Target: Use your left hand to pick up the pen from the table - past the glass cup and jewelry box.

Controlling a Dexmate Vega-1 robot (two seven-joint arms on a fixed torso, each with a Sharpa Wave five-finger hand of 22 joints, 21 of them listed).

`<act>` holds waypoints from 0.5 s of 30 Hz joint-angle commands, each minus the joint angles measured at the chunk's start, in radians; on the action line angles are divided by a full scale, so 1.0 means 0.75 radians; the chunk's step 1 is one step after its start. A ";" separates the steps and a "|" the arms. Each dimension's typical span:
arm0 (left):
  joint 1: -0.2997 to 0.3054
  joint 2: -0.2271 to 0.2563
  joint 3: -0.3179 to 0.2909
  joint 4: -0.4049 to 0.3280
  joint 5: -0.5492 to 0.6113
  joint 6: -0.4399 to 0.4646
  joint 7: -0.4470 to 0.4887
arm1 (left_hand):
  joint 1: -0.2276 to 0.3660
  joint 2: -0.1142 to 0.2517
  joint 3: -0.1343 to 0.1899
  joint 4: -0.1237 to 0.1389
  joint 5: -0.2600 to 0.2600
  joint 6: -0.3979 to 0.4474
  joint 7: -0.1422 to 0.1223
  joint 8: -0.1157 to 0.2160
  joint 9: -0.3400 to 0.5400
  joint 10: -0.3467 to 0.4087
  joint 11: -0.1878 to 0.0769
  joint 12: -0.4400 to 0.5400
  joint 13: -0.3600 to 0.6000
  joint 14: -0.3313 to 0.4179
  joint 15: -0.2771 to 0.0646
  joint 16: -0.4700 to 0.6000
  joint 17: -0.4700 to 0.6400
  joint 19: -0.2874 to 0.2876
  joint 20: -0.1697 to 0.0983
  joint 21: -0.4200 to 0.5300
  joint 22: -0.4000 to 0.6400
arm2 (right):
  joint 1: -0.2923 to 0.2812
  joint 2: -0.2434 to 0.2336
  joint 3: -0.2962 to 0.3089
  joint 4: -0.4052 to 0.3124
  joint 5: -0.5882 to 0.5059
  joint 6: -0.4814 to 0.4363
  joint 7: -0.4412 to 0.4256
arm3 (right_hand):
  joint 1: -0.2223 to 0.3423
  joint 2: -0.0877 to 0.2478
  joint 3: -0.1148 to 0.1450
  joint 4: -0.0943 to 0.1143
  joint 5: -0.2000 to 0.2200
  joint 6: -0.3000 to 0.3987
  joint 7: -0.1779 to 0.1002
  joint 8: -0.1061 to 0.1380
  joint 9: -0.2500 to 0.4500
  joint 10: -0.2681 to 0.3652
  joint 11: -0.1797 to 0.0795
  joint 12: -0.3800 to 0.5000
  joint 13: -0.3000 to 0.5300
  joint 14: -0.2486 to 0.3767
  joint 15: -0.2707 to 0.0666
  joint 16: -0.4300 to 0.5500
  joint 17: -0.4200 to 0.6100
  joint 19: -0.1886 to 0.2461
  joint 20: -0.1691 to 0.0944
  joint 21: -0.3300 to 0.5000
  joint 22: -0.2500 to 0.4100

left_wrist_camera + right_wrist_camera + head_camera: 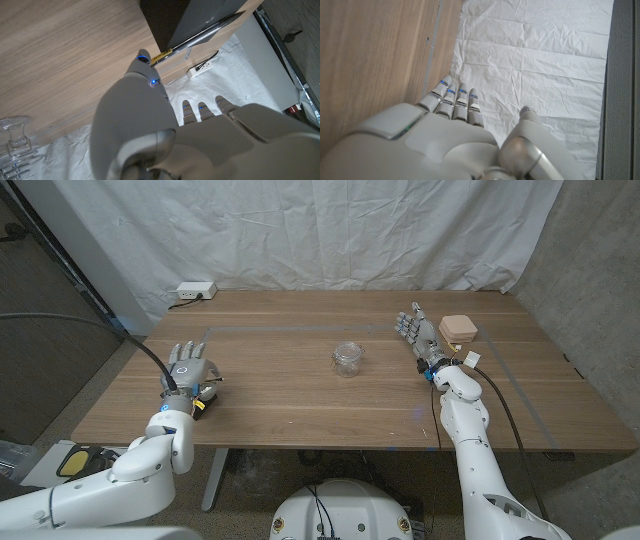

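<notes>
The pen (200, 36), with a dark grey barrel and a gold band, lies just past the thumb tip of my left hand (165, 130). I cannot tell whether the thumb touches it. In the head view my left hand (188, 370) is at the table's left side with its fingers stretched out and apart, gripping nothing. The glass cup (347, 360) stands mid-table and shows as a glass cup (15, 140) in the left wrist view. The pale pink jewelry box (458, 328) sits at the far right. My right hand (420, 335) is beside it, fingers straight and holding nothing.
A white power strip (193, 291) lies at the table's back left edge. White sheeting (300, 230) hangs behind the table. The wooden table (300, 410) has its left edge close to my left hand.
</notes>
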 commanded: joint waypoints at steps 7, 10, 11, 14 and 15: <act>0.014 0.007 -0.009 -0.013 -0.012 0.017 0.004 | 0.015 0.008 -0.007 0.001 0.008 0.015 0.005 0.013 0.013 0.002 -0.007 0.003 0.005 -0.004 -0.006 0.008 0.007 -0.069 0.002 0.004 0.006 | -0.002 0.001 0.004 -0.001 -0.002 -0.009 -0.001 | 0.011 0.009 -0.003 -0.003 -0.008 0.007 0.000 -0.005 0.005 0.004 0.011 -0.006 0.004 0.005 0.003 -0.004 0.003 0.017 -0.001 -0.011 0.005; 0.017 0.008 -0.011 -0.013 -0.016 0.018 0.010 | 0.015 0.009 -0.008 0.002 0.008 0.015 0.007 0.014 0.014 0.003 -0.004 0.003 0.005 -0.004 -0.005 0.008 0.007 -0.069 0.002 0.003 0.006 | -0.002 0.003 0.002 0.000 -0.005 -0.010 -0.003 | 0.011 0.010 -0.003 -0.003 -0.008 0.006 0.000 -0.005 0.005 0.005 0.011 -0.005 0.004 0.006 0.003 -0.004 0.003 0.017 -0.001 -0.012 0.005; 0.020 0.008 -0.015 -0.012 -0.020 0.014 0.012 | 0.016 0.008 -0.009 0.001 0.008 0.017 0.005 0.015 0.015 0.004 -0.005 0.003 0.005 -0.004 -0.007 0.008 0.007 -0.068 0.001 0.004 0.006 | -0.002 0.003 0.002 0.000 -0.006 -0.011 -0.004 | 0.011 0.010 -0.003 -0.003 -0.008 0.006 0.000 -0.005 0.005 0.004 0.011 -0.005 0.004 0.006 0.003 -0.004 0.003 0.017 0.000 -0.012 0.005; 0.021 0.009 -0.018 -0.011 -0.026 0.012 0.012 | 0.016 0.009 -0.010 0.002 0.008 0.023 0.006 0.019 0.017 0.002 -0.001 0.002 0.005 -0.004 -0.007 0.008 0.008 -0.068 0.000 0.004 0.006 | 0.000 0.004 0.000 0.003 -0.008 -0.010 -0.005 | 0.010 0.010 -0.004 -0.003 -0.008 0.006 -0.001 -0.005 0.005 0.004 0.011 -0.006 0.004 0.006 0.003 -0.004 0.003 0.018 -0.001 -0.013 0.005; 0.023 0.007 -0.019 -0.007 -0.026 0.008 0.020 | 0.016 0.009 -0.010 0.002 0.008 0.025 0.003 0.020 0.018 0.003 0.000 0.002 0.005 -0.003 -0.007 0.008 0.008 -0.067 0.001 0.004 0.006 | 0.001 0.004 -0.001 0.004 -0.008 -0.009 -0.005 | 0.010 0.010 -0.004 -0.003 -0.008 0.006 0.000 -0.005 0.005 0.004 0.010 -0.006 0.004 0.005 0.001 -0.004 0.003 0.018 0.000 -0.014 0.005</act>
